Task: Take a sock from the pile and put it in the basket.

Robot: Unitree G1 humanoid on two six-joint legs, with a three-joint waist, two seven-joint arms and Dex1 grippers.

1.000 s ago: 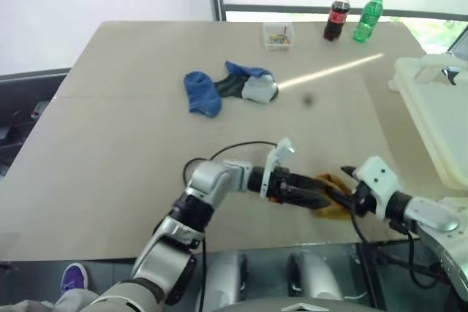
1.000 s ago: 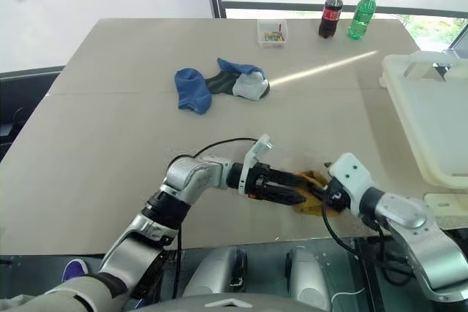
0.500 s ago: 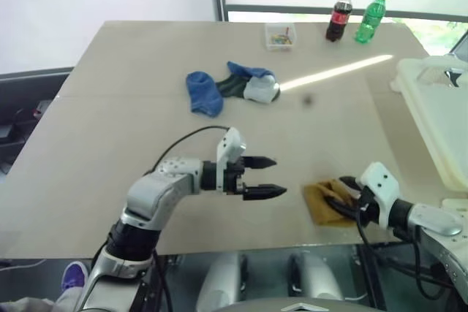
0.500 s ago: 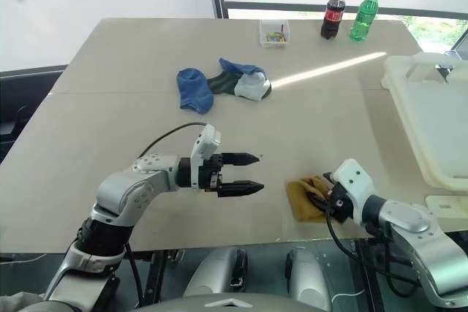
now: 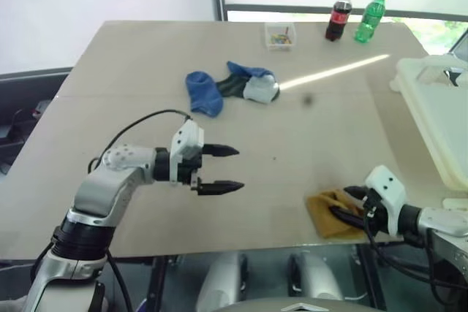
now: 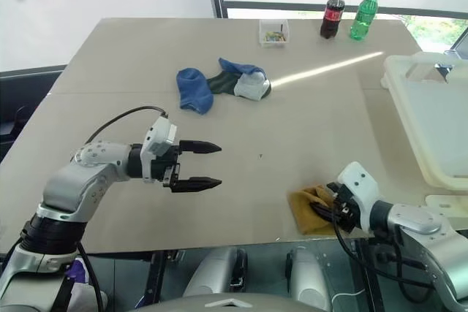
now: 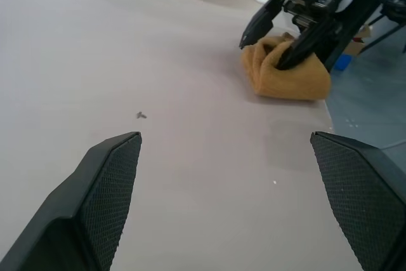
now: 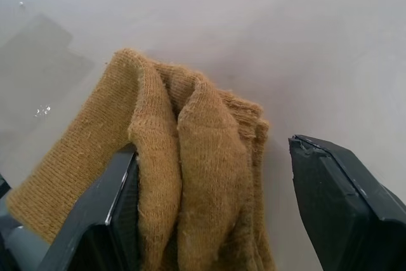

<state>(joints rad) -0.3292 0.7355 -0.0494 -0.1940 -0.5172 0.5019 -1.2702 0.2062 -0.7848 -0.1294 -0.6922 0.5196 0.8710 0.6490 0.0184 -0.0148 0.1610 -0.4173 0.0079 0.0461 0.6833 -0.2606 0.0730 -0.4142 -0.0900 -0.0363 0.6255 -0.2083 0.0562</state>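
Note:
The pile [image 5: 232, 87] of blue and grey-white socks lies at the middle of the table's far half. A mustard-yellow sock [image 5: 329, 213] sits bunched near the table's front edge on the right. My right gripper [image 5: 344, 206] is open around the sock [image 8: 184, 176], which leans on one finger with a gap to the other. My left gripper [image 5: 240, 168] hovers open and empty over the table's middle, pointing towards the sock [image 7: 282, 71]. The white basket [image 5: 413, 71] stands at the right edge, beyond my right arm.
A small clear plastic box [image 5: 278, 35], a cola bottle [image 5: 337, 16] and a green bottle [image 5: 369, 17] stand along the far edge. The tan table [image 5: 131, 107] ends just in front of the mustard sock. A black cable loops over my left arm.
My left gripper was at the mustard sock beside the right gripper, then came off it and swung left, open. The right gripper drew slightly back with the sock between its fingers.

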